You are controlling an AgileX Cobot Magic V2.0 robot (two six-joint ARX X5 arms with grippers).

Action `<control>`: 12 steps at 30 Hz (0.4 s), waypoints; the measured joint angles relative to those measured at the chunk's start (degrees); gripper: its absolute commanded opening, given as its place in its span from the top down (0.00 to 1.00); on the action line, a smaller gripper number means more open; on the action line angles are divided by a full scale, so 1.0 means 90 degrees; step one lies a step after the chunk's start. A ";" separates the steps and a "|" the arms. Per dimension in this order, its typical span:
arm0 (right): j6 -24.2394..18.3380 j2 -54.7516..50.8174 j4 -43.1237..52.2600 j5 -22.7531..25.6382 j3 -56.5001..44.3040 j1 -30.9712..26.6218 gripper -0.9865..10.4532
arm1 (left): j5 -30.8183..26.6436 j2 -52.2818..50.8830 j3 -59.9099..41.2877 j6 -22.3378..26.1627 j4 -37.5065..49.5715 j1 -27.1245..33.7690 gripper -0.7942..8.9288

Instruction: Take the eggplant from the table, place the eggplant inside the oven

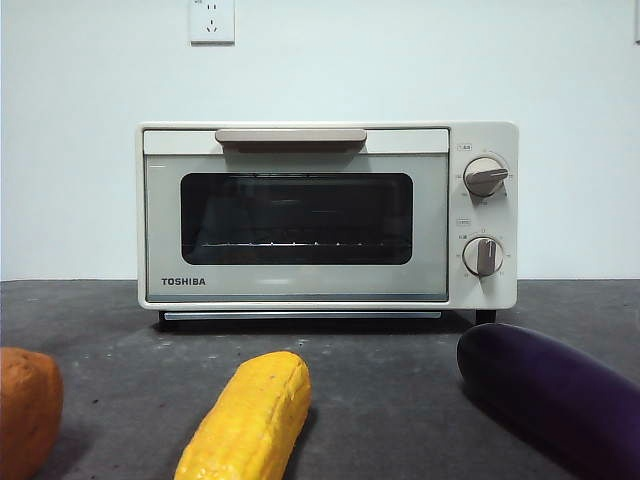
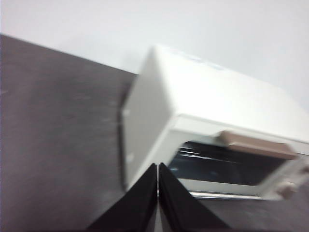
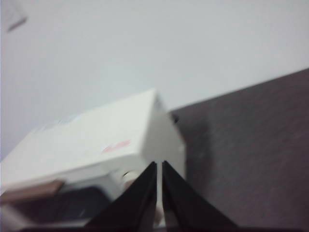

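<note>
- The oven (image 1: 327,215) is seen at the back of the counter (image 1: 400,370), its door closed.
- The eggplant (image 1: 555,395) lies on the counter, in front of the oven's knob side.
- A corn cob (image 1: 250,420) and an orange lump (image 1: 25,410) lie before the oven's other side.
- The left end effector (image 2: 158,176) and right end effector (image 3: 159,174) are clenched on nothing, held up in front of the oven.

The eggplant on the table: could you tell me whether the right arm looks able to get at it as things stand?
Probably yes. The eggplant lies in the open on the table, apart from the corn, nothing over it. The right gripper is shut and up near the oven, so it must open and descend.
</note>
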 measured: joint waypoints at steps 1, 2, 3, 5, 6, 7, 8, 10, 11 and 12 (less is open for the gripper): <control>-0.0075 0.0211 -0.0209 -0.0197 0.0214 0.0000 0.91 | 0.0199 0.0238 0.0209 0.0061 -0.0032 0.0000 0.91; -0.0160 0.0459 -0.0512 -0.0430 0.0461 0.0000 0.91 | 0.0418 0.0495 0.0440 0.0134 -0.0107 0.0000 0.91; -0.0262 0.0682 -0.0838 -0.0646 0.0707 0.0000 0.91 | 0.0641 0.0755 0.0675 0.0202 -0.0240 0.0000 0.91; -0.0469 0.1103 -0.1503 -0.1039 0.1132 0.0000 0.91 | 0.1005 0.1188 0.1066 0.0335 -0.0508 -0.0012 0.91; -0.0597 0.1316 -0.1880 -0.1258 0.1343 0.0000 0.91 | 0.1173 0.1394 0.1265 0.0415 -0.0648 -0.0032 0.91; -0.0733 0.1513 -0.2244 -0.1481 0.1532 0.0000 0.91 | 0.1294 0.1571 0.1440 0.0476 -0.0760 -0.0063 0.91; -0.0850 0.1656 -0.2533 -0.1666 0.1671 0.0000 0.91 | 0.1367 0.1700 0.1576 0.0527 -0.0843 -0.0095 0.91; -0.1127 0.1916 -0.3128 -0.2057 0.1894 0.0017 0.91 | 0.1411 0.1933 0.1838 0.0629 -0.1013 -0.0182 0.91; -0.1222 0.1996 -0.3349 -0.2164 0.1943 0.0049 0.91 | 0.1411 0.2006 0.1921 0.0661 -0.1066 -0.0221 0.91; -0.1314 0.2057 -0.3536 -0.2232 0.1955 0.0100 0.91 | 0.1411 0.2072 0.1979 0.0699 -0.1086 -0.0260 0.91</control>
